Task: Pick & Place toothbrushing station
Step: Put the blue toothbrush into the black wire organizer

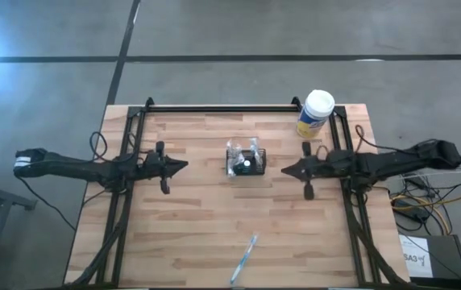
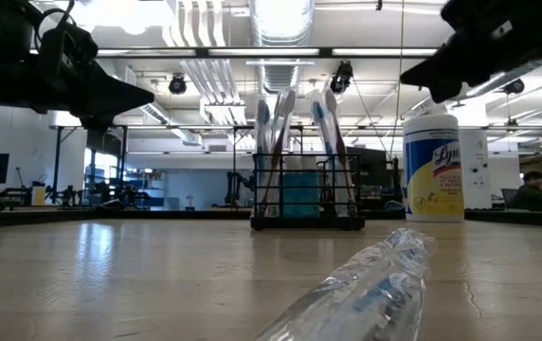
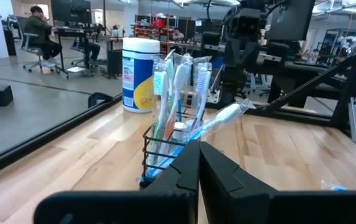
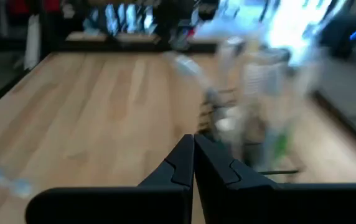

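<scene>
The toothbrushing station (image 1: 245, 160), a small black wire-mesh caddy, stands on its base at the table's middle with several wrapped toothbrushes upright in it; it also shows in the low view (image 2: 307, 194) and the left wrist view (image 3: 165, 149). One wrapped toothbrush (image 1: 243, 259) lies flat near the table's front edge, close up in the low view (image 2: 366, 289). My left gripper (image 1: 184, 166) is shut and empty, above the table left of the caddy. My right gripper (image 1: 285, 170) is shut and empty, right of the caddy.
A white-lidded yellow-and-blue round canister (image 1: 315, 113) stands at the table's far right corner, behind my right arm. Black frame rails (image 1: 222, 109) run along the far edge and both sides. Bare wood lies between the caddy and the front edge.
</scene>
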